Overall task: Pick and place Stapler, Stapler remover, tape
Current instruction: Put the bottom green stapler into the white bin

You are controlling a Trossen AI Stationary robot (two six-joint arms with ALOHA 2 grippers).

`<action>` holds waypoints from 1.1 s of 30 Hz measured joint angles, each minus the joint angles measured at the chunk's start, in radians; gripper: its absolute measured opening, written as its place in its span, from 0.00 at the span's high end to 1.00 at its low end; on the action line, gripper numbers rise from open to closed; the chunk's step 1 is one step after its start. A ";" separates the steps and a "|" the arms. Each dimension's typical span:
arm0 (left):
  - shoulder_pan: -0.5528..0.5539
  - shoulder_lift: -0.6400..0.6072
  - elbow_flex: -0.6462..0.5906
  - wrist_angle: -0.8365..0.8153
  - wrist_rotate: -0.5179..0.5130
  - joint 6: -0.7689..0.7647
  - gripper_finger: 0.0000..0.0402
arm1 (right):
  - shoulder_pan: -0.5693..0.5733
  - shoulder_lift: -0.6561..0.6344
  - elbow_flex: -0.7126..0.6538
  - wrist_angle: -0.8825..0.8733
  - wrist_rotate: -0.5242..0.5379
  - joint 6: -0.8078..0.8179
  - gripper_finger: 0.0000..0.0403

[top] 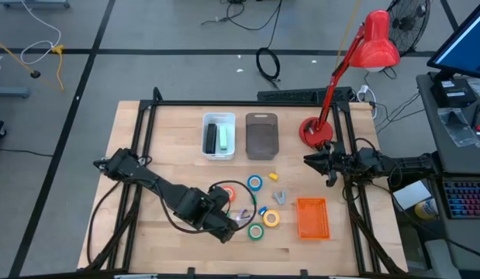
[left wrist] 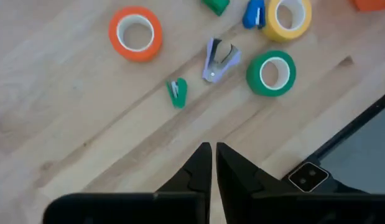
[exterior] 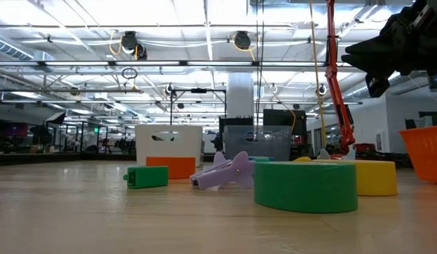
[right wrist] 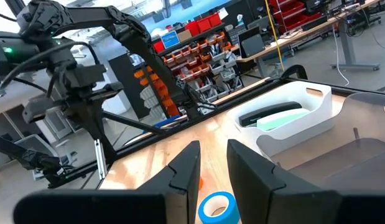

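Stapler already sits in the white plastic bin (top: 219, 136). Purple staple remover (left wrist: 217, 60) and green tape ring (left wrist: 271, 73) remain loose on the table; the left gripper (left wrist: 213, 163) hovers above them, jaws nearly closed and empty. Right gripper (right wrist: 213, 163) waits, narrowly parted.

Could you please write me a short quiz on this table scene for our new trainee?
1. True or false: the dark grey bin holds a tape roll.
2. Which gripper hangs over the tape rolls? A) the left gripper B) the right gripper
3. Fill in: ___ tape rolls lie on the table.

Key
1. False; it looks empty.
2. A.
3. Four: the orange roll, blue roll, yellow roll and green roll.
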 joint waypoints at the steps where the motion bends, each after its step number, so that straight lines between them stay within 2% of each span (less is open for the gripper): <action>1: 0.000 0.000 -0.008 0.007 0.002 0.000 0.94 | 0.000 0.000 0.000 0.000 0.000 0.000 0.82; 8: 0.004 0.002 -0.083 0.055 0.013 -0.004 0.99 | 0.000 0.000 0.000 0.000 0.000 0.003 0.82; 18: 0.009 0.002 -0.169 0.176 0.008 0.018 0.92 | 0.000 0.000 0.000 -0.016 0.000 0.003 0.82; 27: 0.040 0.001 -0.263 0.266 0.077 -0.007 0.91 | 0.000 0.000 0.000 -0.029 0.000 -0.003 0.82; 33: 0.055 0.002 -0.279 0.287 0.079 -0.006 0.91 | 0.000 0.000 0.000 -0.045 0.002 -0.072 0.82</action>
